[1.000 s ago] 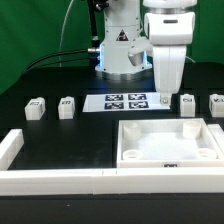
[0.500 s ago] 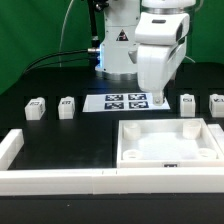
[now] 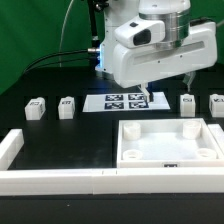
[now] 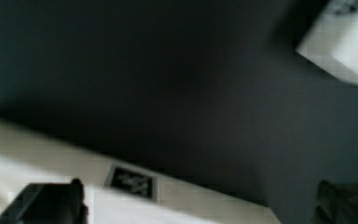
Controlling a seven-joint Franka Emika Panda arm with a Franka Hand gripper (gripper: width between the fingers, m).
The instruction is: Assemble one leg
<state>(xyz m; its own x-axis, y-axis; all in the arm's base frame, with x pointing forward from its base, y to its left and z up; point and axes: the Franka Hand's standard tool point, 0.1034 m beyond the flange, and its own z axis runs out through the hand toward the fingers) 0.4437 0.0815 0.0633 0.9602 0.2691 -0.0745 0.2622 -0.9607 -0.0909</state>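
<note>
Several legs, small white pegs with marker tags, stand on the black table in the exterior view: two at its left [image 3: 37,108] [image 3: 67,106] and two at its right [image 3: 187,103] [image 3: 217,103]. My gripper [image 3: 168,86] hangs nearly straight down above the table, over the marker board [image 3: 127,101] and beside the right-hand legs. It is open and empty. In the wrist view the gripper [image 4: 202,205] shows two dark fingers [image 4: 51,205] wide apart. Between them lies a blurred white surface with one tag [image 4: 135,182]. I cannot tell which part that is.
The large white square tray [image 3: 205,150] with corner holes lies at the front right. A white L-shaped wall [image 3: 60,181] runs along the front and left. The robot base [image 3: 120,50] stands at the back. A white blurred shape [image 4: 345,40] shows in the wrist view.
The hand has turned about its own axis and still points nearly straight down. The legs and the tray have not moved.
</note>
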